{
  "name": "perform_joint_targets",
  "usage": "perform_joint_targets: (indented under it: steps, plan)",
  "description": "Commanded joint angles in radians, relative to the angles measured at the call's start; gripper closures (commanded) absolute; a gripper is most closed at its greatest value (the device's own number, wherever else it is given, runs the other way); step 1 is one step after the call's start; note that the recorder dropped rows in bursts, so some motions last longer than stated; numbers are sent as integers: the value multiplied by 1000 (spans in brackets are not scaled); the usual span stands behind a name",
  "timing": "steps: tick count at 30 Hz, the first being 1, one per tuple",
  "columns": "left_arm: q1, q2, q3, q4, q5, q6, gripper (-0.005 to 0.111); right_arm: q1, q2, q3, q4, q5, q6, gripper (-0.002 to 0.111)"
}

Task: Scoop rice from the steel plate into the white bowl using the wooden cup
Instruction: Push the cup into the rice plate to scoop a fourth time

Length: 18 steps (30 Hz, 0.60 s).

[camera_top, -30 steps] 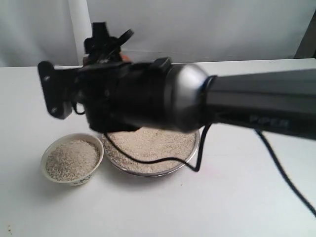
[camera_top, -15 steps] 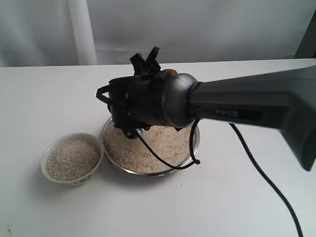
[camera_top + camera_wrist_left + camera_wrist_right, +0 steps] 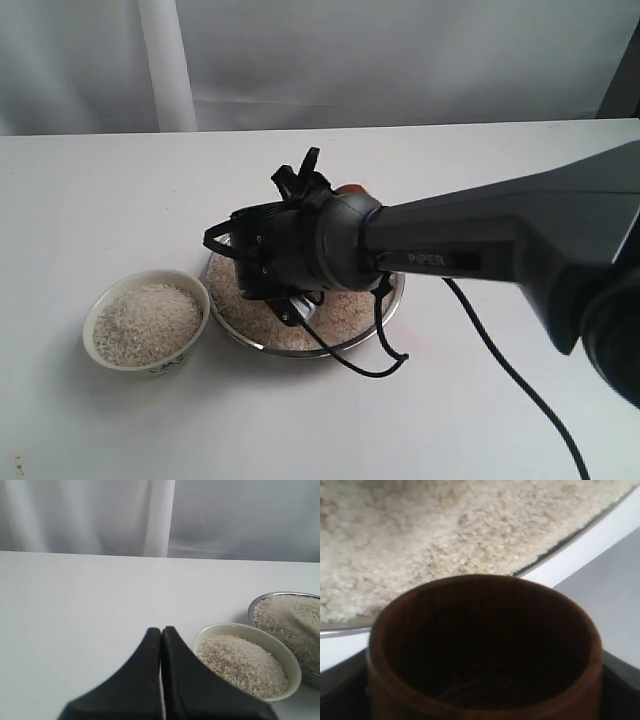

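Right arm (image 3: 480, 250) swung back from small cream-white ceramic bowl (image 3: 150, 364) and dropped low. Reddish-brown wooden cup (image 3: 482, 645), dark inside, gripped in right fingers (image 3: 298, 182), over pale rice grains (image 3: 445, 540) in shiny round steel plate (image 3: 243, 338). Left fingers (image 3: 145, 680) pressed together above white worktop (image 3: 100, 200).

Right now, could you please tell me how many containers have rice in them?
2: the white bowl, left in the exterior view, and the steel plate beside it, partly behind the arm.
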Motion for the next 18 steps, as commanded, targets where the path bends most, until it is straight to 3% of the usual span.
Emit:
perform_joint_targets:
  steps: [1, 18]
  plan:
    - [-4, -3, -3, -5, -6, -4, 107, -7, -4, 8, 23, -34, -13, 108]
    - [-4, -3, -3, -5, -6, -5, 107, -56, 30, 12, 28, -102, -33, 108]
